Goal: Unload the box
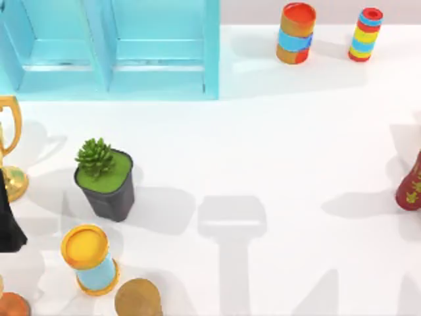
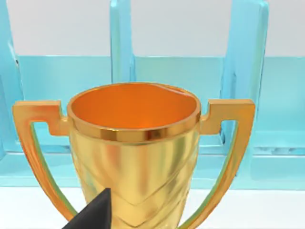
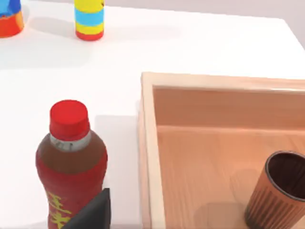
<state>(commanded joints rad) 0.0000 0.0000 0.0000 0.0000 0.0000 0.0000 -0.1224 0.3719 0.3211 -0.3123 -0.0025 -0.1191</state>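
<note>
The box point(image 3: 148, 143) is a shallow open tray of pale wood on the desk's point(image 1: 276, 145) right side. One thing is left in it: a brown ribbed cup point(image 3: 274, 193), upright on the floor of the box and clear of the walls.

The cup looks light, stiff and thin-walled. Its ribs should give some purchase, but it is likely to tip if nudged from the side. I would pinch it across the rim, or squeeze the body just below the rim, and lift straight up.

The right gripper point(image 3: 90, 212) is just beside a bottle point(image 3: 71, 162) with a red cap, which stands on the desk outside the box, close to its wall. I cannot tell whether this gripper is open or closed on the bottle. The bottle looks full, so heavier, and its smooth wrap may be slippery, so the narrower neck is the safer hold.

The left gripper point(image 2: 90, 215) is at the desk's left edge, right up against a gold trophy point(image 2: 133, 143). Whether it holds the trophy I cannot tell. The trophy looks rigid, glossy and top-heavy
</note>
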